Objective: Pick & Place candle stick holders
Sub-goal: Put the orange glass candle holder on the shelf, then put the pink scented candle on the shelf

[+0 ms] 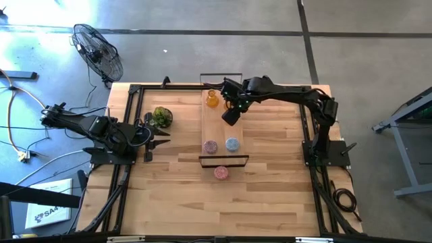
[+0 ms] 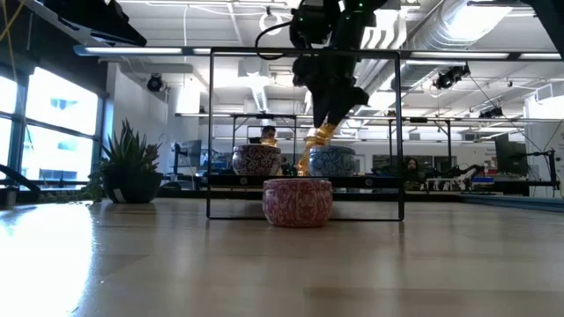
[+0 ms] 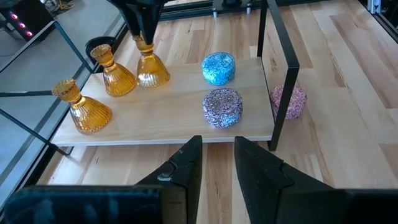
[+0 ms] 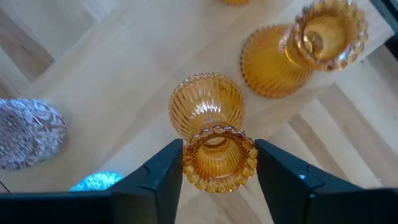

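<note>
Three amber candle stick holders stand on a raised wooden board [image 3: 161, 118] inside a black wire frame [image 3: 278, 62]. My right gripper [image 4: 219, 155] reaches down from above and is opening around the one nearest the middle [image 3: 151, 70]; the other two [image 3: 115, 74] [image 3: 82, 107] stand on their bases beside it. A light-blue low holder [image 3: 218, 67] and a silver-and-purple one [image 3: 222, 107] also sit on the board. A pink one [image 3: 288, 101] rests on the table outside the frame. My left gripper [image 3: 217, 163] waits at the table's left, narrowly open with nothing between its fingers. My right gripper has the amber holder's beaded top cup [image 4: 217, 163] between its two fingers, one on each side of the rim. The fingers come from above, slanting down. The holder stands about upright, its wide ribbed base [image 3: 153, 77] on the board.
A small green potted plant [image 1: 162, 116] stands on the table just beyond my left gripper. The frame's upright posts [image 3: 285, 93] and top bars ring the board. Bare tabletop [image 1: 277, 169] lies to the right and near side of the frame.
</note>
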Robot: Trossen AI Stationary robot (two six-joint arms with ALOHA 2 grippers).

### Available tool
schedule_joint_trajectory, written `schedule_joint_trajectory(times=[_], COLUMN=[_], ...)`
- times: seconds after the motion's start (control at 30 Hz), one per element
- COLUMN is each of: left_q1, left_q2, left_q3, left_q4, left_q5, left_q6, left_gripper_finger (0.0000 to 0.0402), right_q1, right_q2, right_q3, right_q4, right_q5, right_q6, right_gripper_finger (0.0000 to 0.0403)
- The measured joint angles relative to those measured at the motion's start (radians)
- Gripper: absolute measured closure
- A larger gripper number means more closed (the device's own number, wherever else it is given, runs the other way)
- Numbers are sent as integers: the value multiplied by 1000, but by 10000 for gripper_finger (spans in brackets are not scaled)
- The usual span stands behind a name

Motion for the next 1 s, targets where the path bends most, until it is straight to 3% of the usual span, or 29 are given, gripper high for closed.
schedule_joint_trajectory(times=[0.2,0.43,0.7,1.0], left_q1=[0,0,0,0], left_q2=[0,0,0,0], left_q3=[0,0,0,0], left_q4=[0,0,0,0], left_q5=[0,0,0,0], left_q6=[0,0,0,0], left_gripper_finger=[310,310,310,310], right_q1=[1,24,142,494], right_q2=[-1,-5,-162,-448], right_q3=[0,0,53,6], right_q4=[-1,17,20,32], right_q5=[0,15,356,513], right_q6=[4,3,-44,62], right_gripper_finger=[169,158,156,156])
